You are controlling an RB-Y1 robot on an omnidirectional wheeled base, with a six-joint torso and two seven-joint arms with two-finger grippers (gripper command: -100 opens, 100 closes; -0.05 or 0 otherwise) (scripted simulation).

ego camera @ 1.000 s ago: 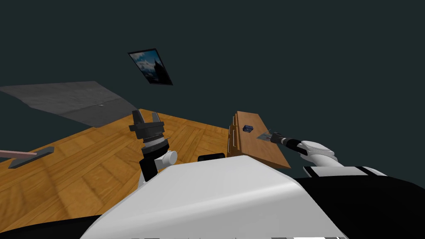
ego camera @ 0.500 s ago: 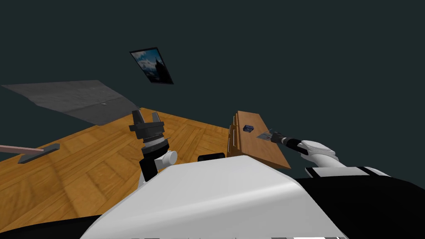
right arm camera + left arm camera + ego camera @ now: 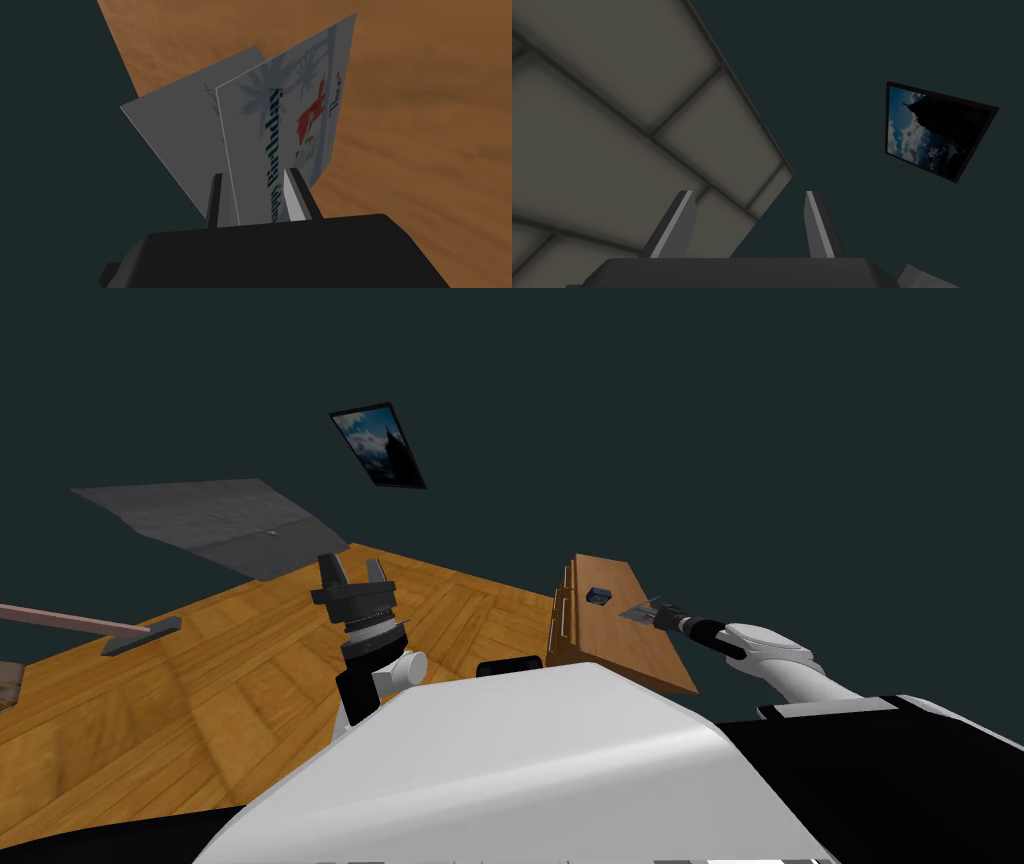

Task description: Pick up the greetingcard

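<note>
In the head view the right arm stretches level over the brown wooden cabinet top [image 3: 625, 653], and its right gripper [image 3: 652, 614] is at the folded grey-white birthday greeting card [image 3: 634, 613]. The left gripper [image 3: 350, 571] points upward, likely parked clear. The left wrist view shows its fingers apart, empty. In the right wrist view the fingers are open around the card's near edge, leaves fanned above the wood.

We note greeting card [image 3: 280, 125]: grey-white, dark lettering, red figure, pale grey palm print. Cabinet top [image 3: 620, 638]: brown wood grain. Floor [image 3: 200, 688]: orange-brown parquet.
</note>
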